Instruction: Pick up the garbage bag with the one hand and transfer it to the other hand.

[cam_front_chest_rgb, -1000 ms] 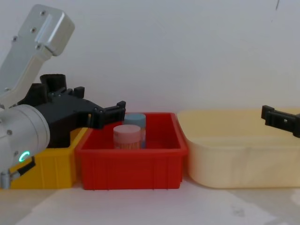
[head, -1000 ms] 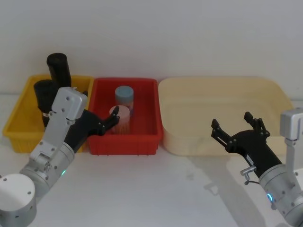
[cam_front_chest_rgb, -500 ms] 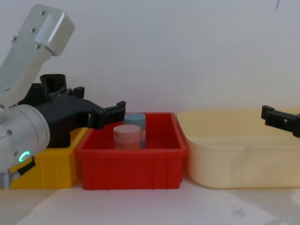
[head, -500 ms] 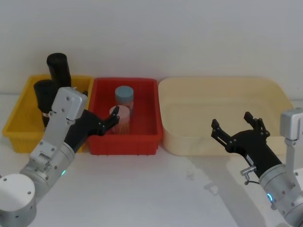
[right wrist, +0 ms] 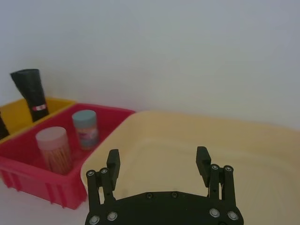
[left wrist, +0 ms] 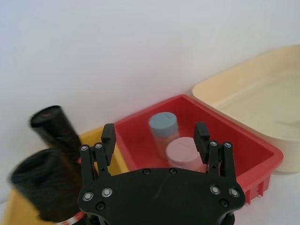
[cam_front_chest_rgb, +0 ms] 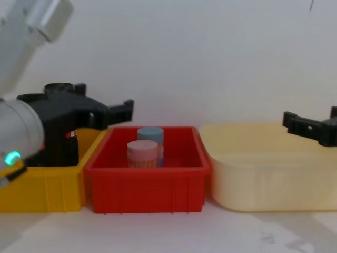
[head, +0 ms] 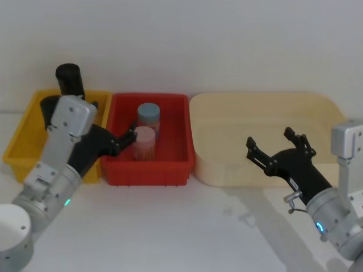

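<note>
The garbage bag is the stubby black roll standing in the yellow bin; my left arm covers most of it. In the left wrist view the garbage bag sits just beside the gripper's base. My left gripper, on the arm with the green light, is open and empty. It hovers over the seam between the yellow bin and the red bin, and its tips point toward the jars. My right gripper is open and empty above the front of the cream tub.
A taller, slimmer black roll with a red-and-white tag leans at the back of the yellow bin. The red bin holds a blue-lidded jar and a pink-lidded jar. White table lies in front of the bins.
My left arm has lifted and swung back to the left, bringing its gripper closer to the yellow bin. The right gripper has shifted slightly left and forward. Both stay open.
</note>
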Robot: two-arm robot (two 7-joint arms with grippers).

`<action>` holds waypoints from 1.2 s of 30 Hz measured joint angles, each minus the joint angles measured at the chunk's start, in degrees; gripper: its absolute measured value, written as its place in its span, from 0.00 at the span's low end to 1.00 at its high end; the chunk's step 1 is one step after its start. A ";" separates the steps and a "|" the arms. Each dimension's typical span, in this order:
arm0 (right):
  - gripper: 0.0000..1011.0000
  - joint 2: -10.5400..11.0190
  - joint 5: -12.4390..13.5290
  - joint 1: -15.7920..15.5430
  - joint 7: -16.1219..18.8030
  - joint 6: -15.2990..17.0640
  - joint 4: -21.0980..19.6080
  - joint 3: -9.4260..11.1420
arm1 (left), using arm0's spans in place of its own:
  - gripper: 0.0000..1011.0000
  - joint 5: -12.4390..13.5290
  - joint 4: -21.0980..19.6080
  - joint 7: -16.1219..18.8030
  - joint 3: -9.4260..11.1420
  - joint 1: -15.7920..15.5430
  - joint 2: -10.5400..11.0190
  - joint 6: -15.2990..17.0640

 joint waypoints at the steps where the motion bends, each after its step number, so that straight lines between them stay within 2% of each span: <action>1: 0.99 0.00 0.15 0.34 0.37 0.04 0.24 -0.08 | 0.99 -0.19 -0.74 0.06 -0.37 0.31 0.27 0.44; 5: 0.99 -0.05 1.03 2.32 2.62 0.38 1.19 -0.50 | 0.99 -1.49 -4.76 0.43 -3.10 2.44 2.03 2.78; 8: 0.99 -0.11 1.63 3.62 4.12 0.65 1.88 -0.87 | 0.99 -2.94 -8.46 0.91 -6.40 4.91 3.79 5.00; 12: 0.99 -0.39 2.68 6.81 7.10 1.29 3.61 -1.95 | 0.99 -4.14 -11.23 1.32 -9.50 7.15 5.18 6.55; 13: 0.99 -0.49 2.89 7.59 7.71 1.44 4.10 -2.22 | 0.99 -4.83 -12.56 1.52 -11.32 8.42 5.86 7.42; 15: 0.99 -0.75 3.35 9.39 9.17 1.74 5.31 -2.85 | 0.99 -5.44 -13.43 1.68 -12.92 9.49 6.45 8.11; 18: 0.99 -1.30 3.87 12.28 11.14 2.12 7.48 -4.05 | 0.99 -7.28 -15.78 1.90 -17.41 12.29 7.79 9.94; 22: 0.99 -2.37 4.39 16.33 13.84 2.67 10.88 -5.71 | 0.99 -9.08 -17.08 1.88 -21.42 14.51 8.79 11.46; 28: 0.99 -4.79 4.69 23.32 17.79 3.55 17.80 -8.85 | 0.99 -11.24 -17.52 1.35 -25.12 16.05 9.55 12.87; 33: 0.99 -6.28 4.59 27.92 19.85 4.39 22.48 -10.98 | 0.99 -12.27 -16.69 0.44 -25.99 15.84 9.77 13.23; 36: 0.99 -6.67 4.50 29.34 20.43 4.77 23.90 -11.63 | 0.99 -12.61 -15.63 -0.37 -25.86 15.02 9.81 13.24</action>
